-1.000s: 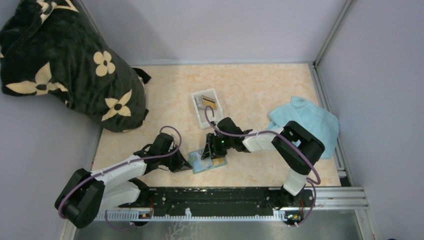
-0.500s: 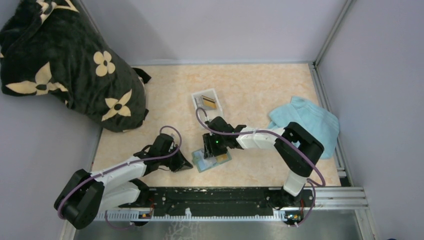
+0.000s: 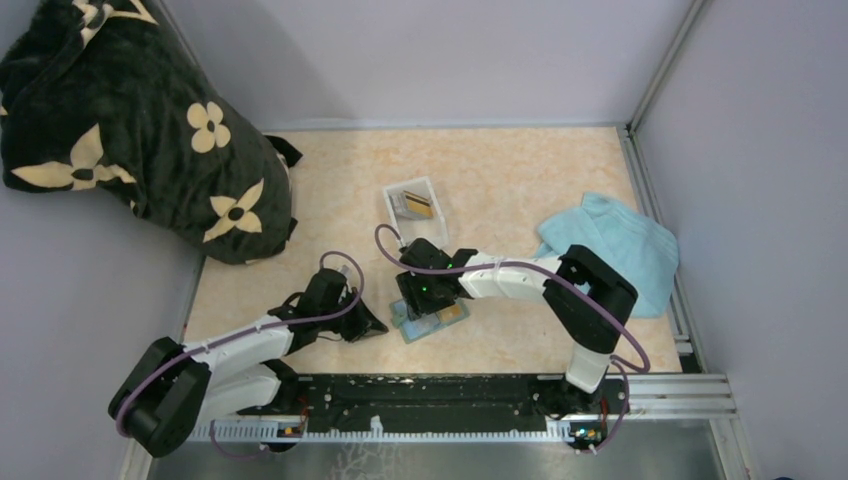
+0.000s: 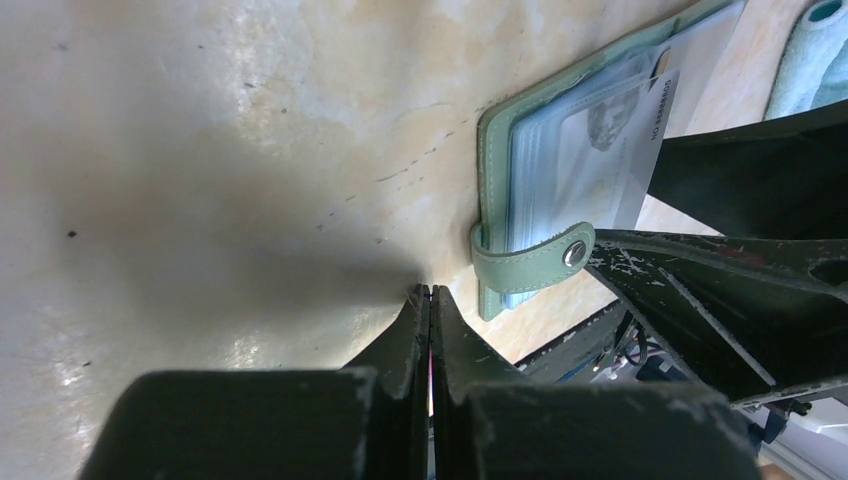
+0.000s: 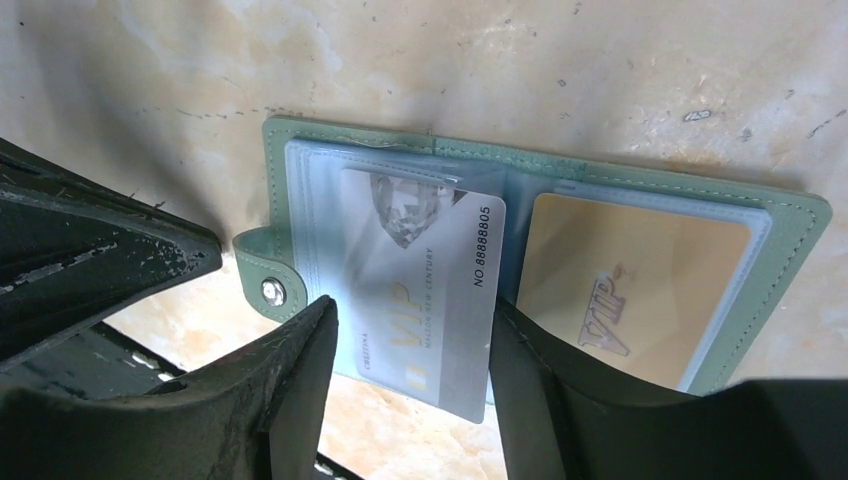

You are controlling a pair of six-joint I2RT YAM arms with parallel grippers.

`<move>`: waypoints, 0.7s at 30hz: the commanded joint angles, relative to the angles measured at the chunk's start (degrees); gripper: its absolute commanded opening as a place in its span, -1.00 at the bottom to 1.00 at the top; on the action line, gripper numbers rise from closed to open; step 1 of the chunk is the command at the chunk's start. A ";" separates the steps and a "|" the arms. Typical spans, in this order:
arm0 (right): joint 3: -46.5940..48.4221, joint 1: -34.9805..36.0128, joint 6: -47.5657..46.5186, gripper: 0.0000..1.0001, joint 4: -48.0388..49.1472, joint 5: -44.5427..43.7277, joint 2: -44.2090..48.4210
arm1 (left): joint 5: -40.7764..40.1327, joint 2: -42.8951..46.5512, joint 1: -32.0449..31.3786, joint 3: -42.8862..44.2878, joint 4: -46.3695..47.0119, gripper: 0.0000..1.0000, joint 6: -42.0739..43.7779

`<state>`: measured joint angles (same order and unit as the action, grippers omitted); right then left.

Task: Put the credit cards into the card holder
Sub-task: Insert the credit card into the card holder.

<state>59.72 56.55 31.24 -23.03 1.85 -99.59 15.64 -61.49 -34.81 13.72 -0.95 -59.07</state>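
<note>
The card holder (image 5: 800,215) lies open on the table, grey-green outside, pale blue inside; it also shows in the top view (image 3: 432,322). An orange-yellow card (image 5: 630,290) sits in its right slot. A whitish card (image 5: 420,280) is partly in the left slot, its lower end sticking out. My right gripper (image 5: 410,305) is open, one finger on each side of that card's lower end. My left gripper (image 4: 430,292) is shut and empty, tips on the table just left of the holder's strap (image 4: 525,258).
A white tray (image 3: 395,192) holding more cards stands behind the holder. A light blue towel (image 3: 615,245) lies at the right. A large black flowered bag (image 3: 130,120) fills the far left corner. The metal rail (image 3: 450,395) runs along the near edge.
My right gripper has turned above the holder, and the holder has shifted and turned a little with it. The left gripper has stayed almost still.
</note>
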 commanded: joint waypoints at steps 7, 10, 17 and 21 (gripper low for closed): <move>2.23 2.16 -1.90 0.30 -11.10 -8.32 -2.96 | 0.00 -2.99 -2.30 -0.95 5.51 -1.00 -0.23; 2.74 2.69 -1.90 0.32 -12.13 -9.14 -3.30 | 0.10 -4.35 -2.86 -0.44 6.68 -1.00 -0.26; 3.22 4.32 -1.76 0.39 -13.54 -11.40 -4.15 | 0.01 -7.15 -4.31 1.60 7.87 -1.00 -0.20; 2.83 5.07 -1.33 0.41 -13.13 -11.86 -5.06 | -0.11 -7.76 -4.89 1.69 8.44 -1.00 -0.58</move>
<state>63.18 60.73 30.00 -30.92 -7.49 -101.36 16.10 -68.34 -38.94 14.68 7.25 -59.86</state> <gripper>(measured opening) 0.696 0.004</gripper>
